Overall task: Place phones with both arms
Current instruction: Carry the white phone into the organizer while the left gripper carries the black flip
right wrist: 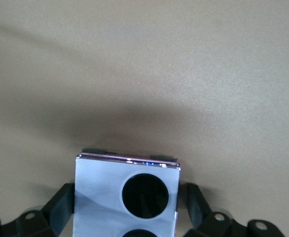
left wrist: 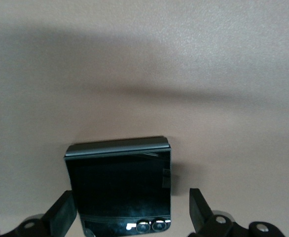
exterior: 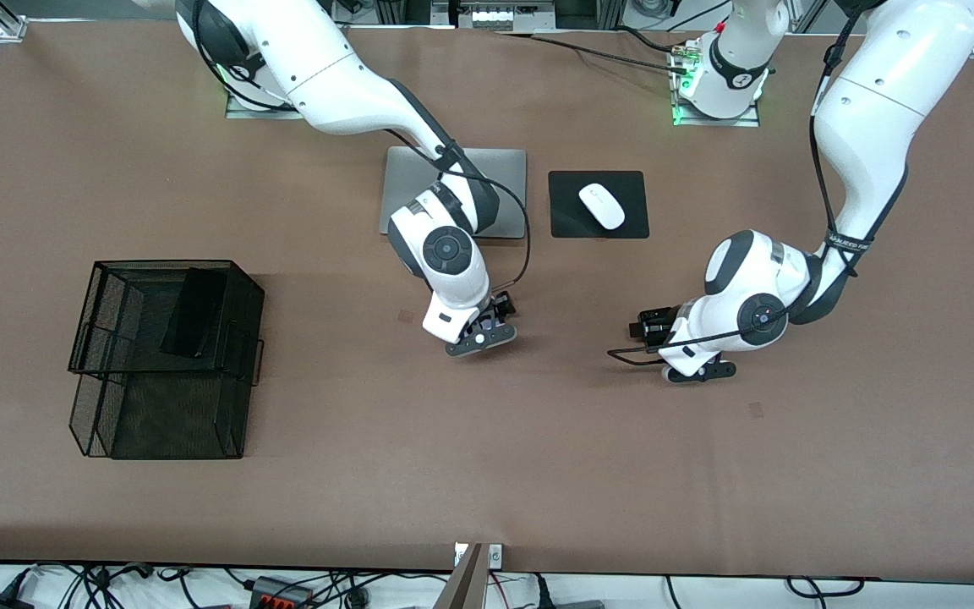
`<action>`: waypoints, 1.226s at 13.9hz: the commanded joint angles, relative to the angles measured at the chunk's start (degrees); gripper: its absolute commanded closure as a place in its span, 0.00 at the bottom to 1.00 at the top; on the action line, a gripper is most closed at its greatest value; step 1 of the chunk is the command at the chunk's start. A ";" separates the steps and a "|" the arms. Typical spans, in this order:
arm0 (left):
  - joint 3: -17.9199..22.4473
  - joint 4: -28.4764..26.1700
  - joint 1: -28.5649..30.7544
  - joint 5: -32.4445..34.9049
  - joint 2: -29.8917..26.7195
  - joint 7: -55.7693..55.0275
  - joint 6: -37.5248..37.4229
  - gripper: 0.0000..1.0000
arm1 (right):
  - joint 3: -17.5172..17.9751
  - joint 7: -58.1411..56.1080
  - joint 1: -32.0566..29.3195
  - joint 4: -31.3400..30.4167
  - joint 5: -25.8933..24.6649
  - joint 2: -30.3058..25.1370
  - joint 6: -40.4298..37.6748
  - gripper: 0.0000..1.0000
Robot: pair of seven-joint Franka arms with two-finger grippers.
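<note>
Straddling glossy squarish phones (left wrist: 119,190), open grippers (left wrist: 132,217).

Matte brown worktop (exterior: 538,474), plain, no pattern. Small squarish glossy black flip phone (left wrist: 119,190) with a grey hinge band. Small squarish lilac-white phone (right wrist: 126,197), mirror-bright, with two black circles. Long slim black slab phone (exterior: 194,313) in a black wire-mesh basket (exterior: 90,338), fine grid pattern. White oval computer mouse (exterior: 602,205) on a flat black square mat (exterior: 567,222). Flat silver-grey laptop (exterior: 504,182). Arms white with dark grey joints; black left hand (exterior: 697,372), black right hand (exterior: 480,340).
</note>
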 commanded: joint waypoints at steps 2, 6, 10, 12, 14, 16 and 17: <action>-0.12 -1.12 0.43 1.08 -0.17 -0.32 1.60 0.02 | -0.54 1.14 0.89 1.56 -1.01 0.98 -0.71 0.00; -0.03 -1.12 0.43 1.08 -0.17 -0.23 1.60 0.51 | -0.89 1.05 0.72 1.64 -0.92 -0.07 -2.38 0.79; -0.12 -0.41 0.60 1.17 -1.83 0.30 0.81 0.82 | -5.71 1.57 -0.24 1.73 -0.31 -7.70 -10.09 0.84; -0.38 0.55 0.60 1.17 -4.20 0.30 -2.51 0.81 | -8.35 0.79 -4.01 1.73 -0.48 -11.13 -16.24 0.84; -1.26 3.70 0.17 1.08 -6.23 0.03 -7.95 0.80 | -9.33 0.79 -8.14 0.25 -0.22 -14.47 -19.06 0.84; -4.84 8.26 -0.45 1.08 -6.59 -0.49 -12.01 0.78 | -9.25 -1.48 -14.02 -0.03 -0.22 -16.68 -26.86 0.84; -7.30 10.03 -1.32 0.99 -6.24 -1.28 -12.37 0.78 | -9.24 -4.20 -16.49 -0.20 -0.04 -17.90 -30.21 0.84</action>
